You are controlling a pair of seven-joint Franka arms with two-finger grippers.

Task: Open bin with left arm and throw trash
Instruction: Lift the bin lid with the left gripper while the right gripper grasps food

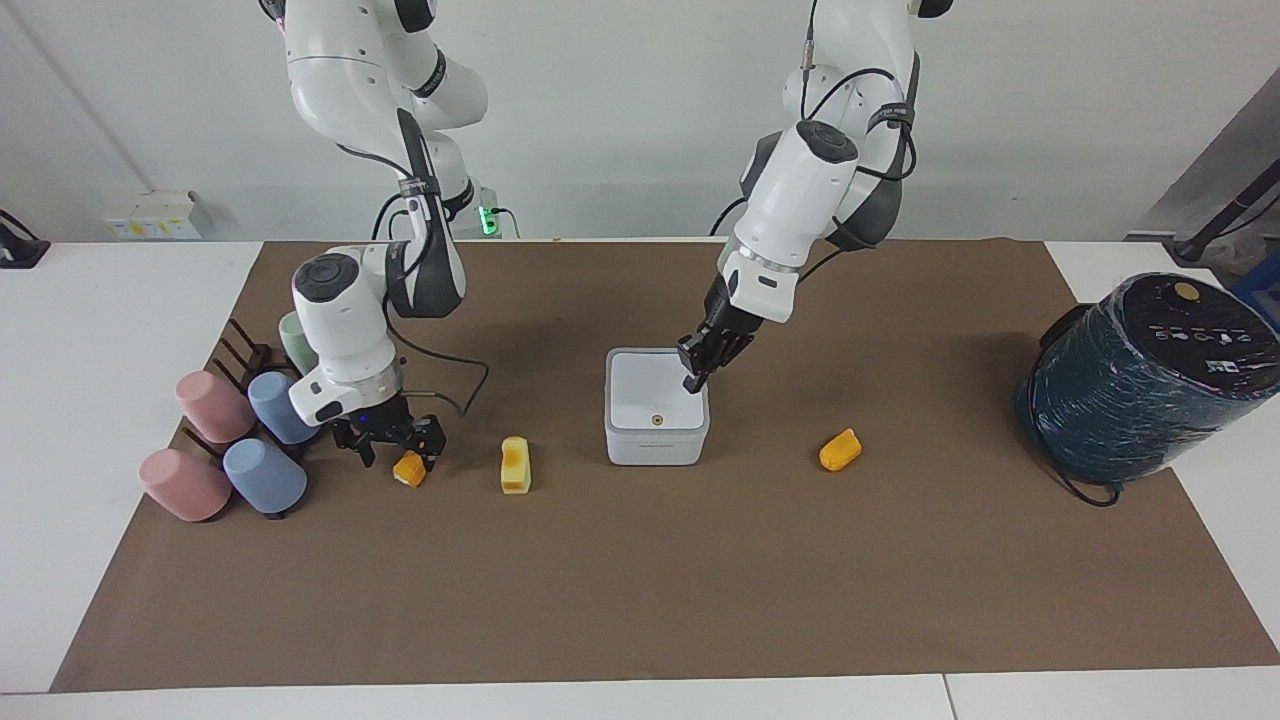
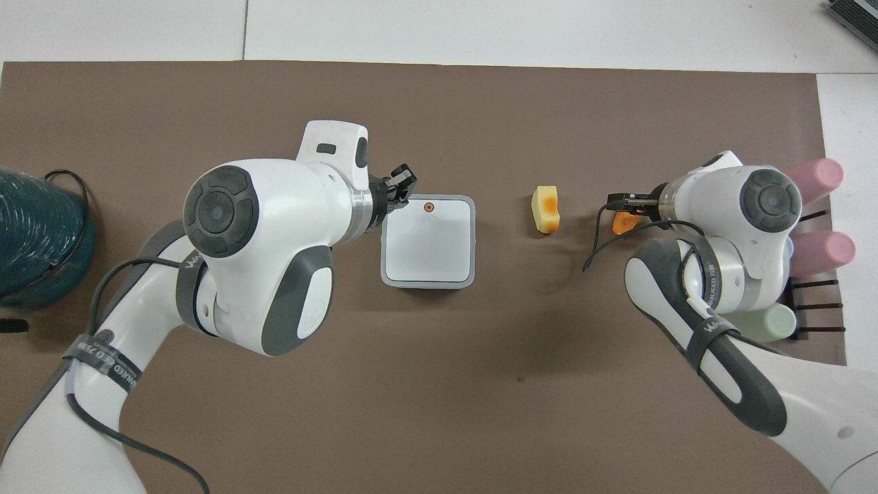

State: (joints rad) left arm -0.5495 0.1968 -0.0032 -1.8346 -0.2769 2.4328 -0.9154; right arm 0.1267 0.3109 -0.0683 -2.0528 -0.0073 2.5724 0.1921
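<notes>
Left gripper (image 1: pixel 692 383) angled down, fingers pinched together; right gripper (image 1: pixel 390 455) low, fingers spread.

One camera stands high across the surface (image 1: pixel 640 600) and faces the robots. The other hangs above the robots' end and looks steeply down. Both share the brown mat (image 2: pixel 480 384) and the bin (image 1: pixel 656 408).

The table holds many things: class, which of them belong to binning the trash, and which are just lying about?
Belong to the job:
- bin, lid shut
- orange wedge under the right claw
- yellow block
- second orange wedge
- left claw, over the bin

Lying about:
- pastel cups on their rack
- teal cylinder
</notes>
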